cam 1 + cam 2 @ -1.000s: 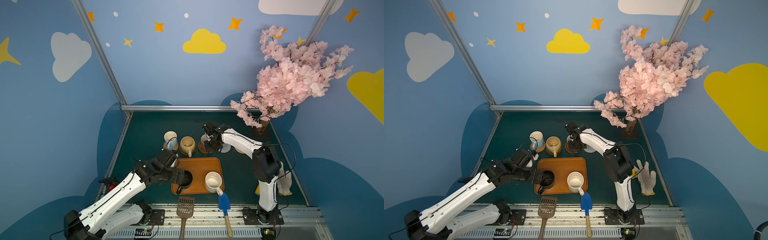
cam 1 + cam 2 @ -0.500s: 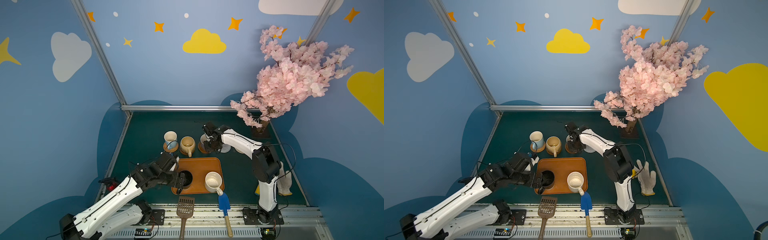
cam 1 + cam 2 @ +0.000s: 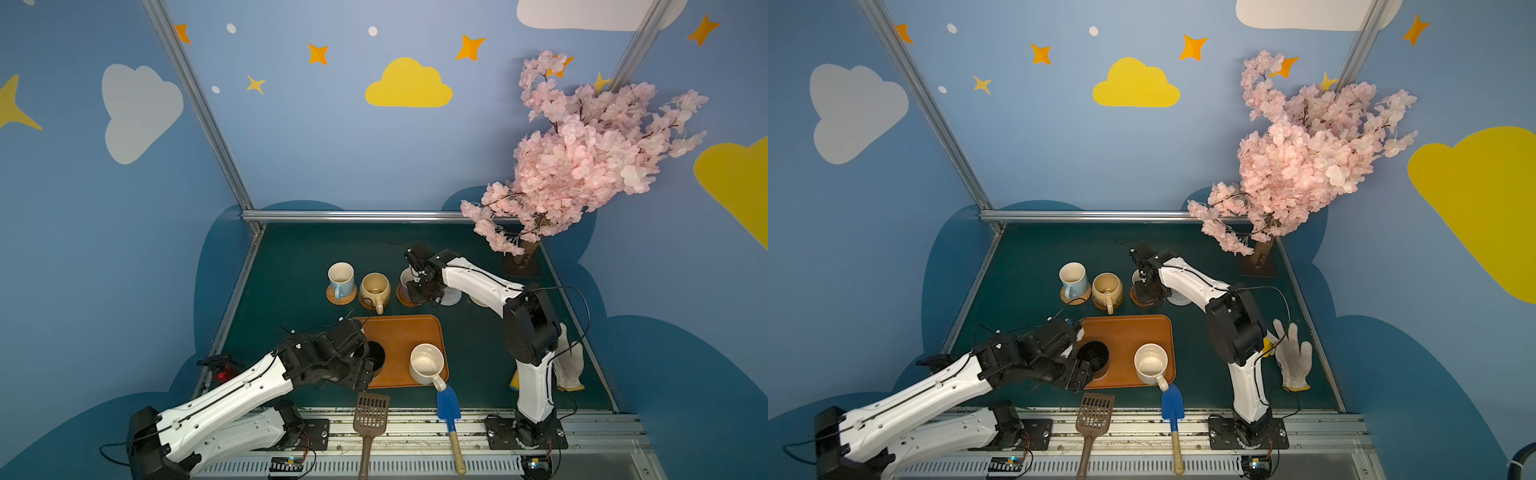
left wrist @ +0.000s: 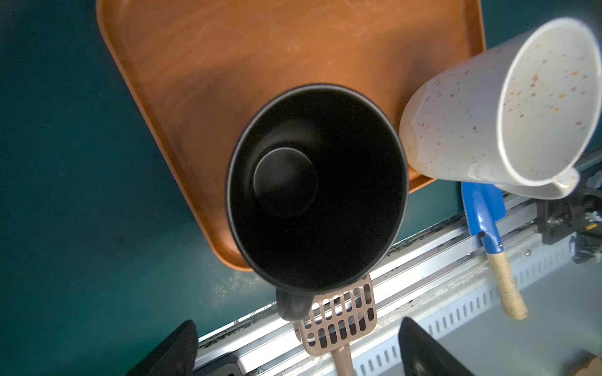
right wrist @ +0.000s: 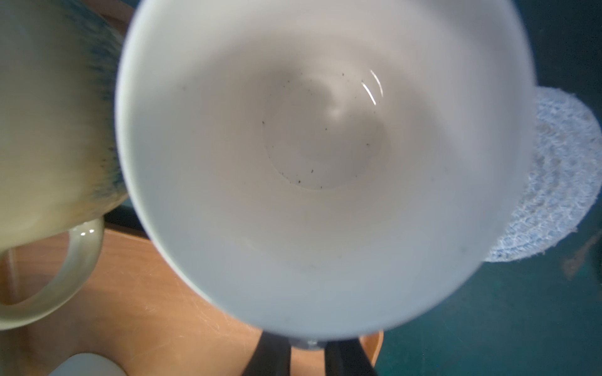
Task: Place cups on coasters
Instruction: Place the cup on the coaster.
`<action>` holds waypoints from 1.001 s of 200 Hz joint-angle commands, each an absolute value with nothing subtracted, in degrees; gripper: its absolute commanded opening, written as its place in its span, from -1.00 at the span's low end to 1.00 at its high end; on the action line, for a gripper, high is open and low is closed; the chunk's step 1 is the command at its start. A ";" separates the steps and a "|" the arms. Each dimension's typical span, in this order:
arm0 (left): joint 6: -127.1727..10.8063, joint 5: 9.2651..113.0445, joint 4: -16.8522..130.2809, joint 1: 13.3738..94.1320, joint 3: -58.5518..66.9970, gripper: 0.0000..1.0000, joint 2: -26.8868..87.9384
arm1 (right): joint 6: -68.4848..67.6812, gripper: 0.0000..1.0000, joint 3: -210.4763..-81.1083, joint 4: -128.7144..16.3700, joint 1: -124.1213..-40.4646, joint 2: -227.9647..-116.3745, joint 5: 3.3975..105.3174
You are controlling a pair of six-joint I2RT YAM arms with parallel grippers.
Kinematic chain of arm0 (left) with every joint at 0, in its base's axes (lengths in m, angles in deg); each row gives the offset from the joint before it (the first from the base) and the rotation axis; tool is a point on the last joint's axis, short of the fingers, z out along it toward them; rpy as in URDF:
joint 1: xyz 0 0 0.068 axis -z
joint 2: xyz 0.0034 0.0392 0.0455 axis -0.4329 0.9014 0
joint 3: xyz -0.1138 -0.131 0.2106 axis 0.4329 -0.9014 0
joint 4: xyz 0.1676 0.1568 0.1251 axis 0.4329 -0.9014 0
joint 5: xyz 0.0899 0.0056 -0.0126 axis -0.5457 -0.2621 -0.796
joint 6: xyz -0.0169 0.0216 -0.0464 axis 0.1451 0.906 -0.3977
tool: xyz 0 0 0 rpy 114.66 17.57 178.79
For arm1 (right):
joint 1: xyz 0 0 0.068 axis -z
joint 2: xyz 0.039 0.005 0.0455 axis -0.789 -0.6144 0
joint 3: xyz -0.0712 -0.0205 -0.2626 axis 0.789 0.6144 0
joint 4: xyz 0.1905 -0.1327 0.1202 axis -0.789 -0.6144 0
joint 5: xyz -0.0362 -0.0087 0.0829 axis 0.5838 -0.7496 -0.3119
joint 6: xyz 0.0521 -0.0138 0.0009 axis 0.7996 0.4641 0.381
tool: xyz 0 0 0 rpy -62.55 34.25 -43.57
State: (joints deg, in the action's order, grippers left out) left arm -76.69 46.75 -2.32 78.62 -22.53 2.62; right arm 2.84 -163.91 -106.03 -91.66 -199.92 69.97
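Observation:
A black cup [image 4: 316, 188] stands at the near left of the orange tray [image 3: 405, 332]. My left gripper [image 4: 298, 351] is open beside it, fingers [image 4: 176, 348] spread wide and touching nothing; the cup's handle [image 4: 291, 306] points into the gap. A wide cream cup [image 3: 428, 363] stands on the tray's right. My right gripper [image 5: 308, 355] is shut on the handle of the lavender cup [image 5: 325, 162], held over a dark wood coaster [image 3: 402, 297]; contact cannot be told. A light blue cup [image 3: 340, 277] sits on a rattan coaster [image 3: 341, 297]. A tan cup [image 3: 375, 286] sits beside it.
A bare grey rope coaster [image 3: 452, 297] lies right of the lavender cup. A brown slotted scoop [image 3: 370, 411] and a blue spatula [image 3: 449, 409] lie at the front rail. A white glove [image 3: 1293, 357] and a pink blossom tree [image 3: 582, 158] are on the right.
My left arm has drawn back toward the front rail, bringing its open gripper down beside the black cup. The right arm with the lavender cup has hardly moved.

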 commanded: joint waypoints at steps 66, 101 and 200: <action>-80.57 43.43 1.00 82.83 -24.54 0.64 4.76 | 4.07 0.01 -164.04 -104.42 -91.80 -198.03 68.13; -81.33 43.58 2.06 84.83 -24.95 0.58 6.28 | 5.30 0.04 -163.12 -105.12 -91.80 -196.07 69.13; -81.01 37.39 4.80 85.90 -26.44 -0.10 11.22 | 5.70 0.05 -154.51 -101.71 -91.82 -184.64 72.32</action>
State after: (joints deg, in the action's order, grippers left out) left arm -81.52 39.36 3.65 85.68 -26.69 10.54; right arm 5.37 -156.61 -102.49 -91.66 -186.90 70.61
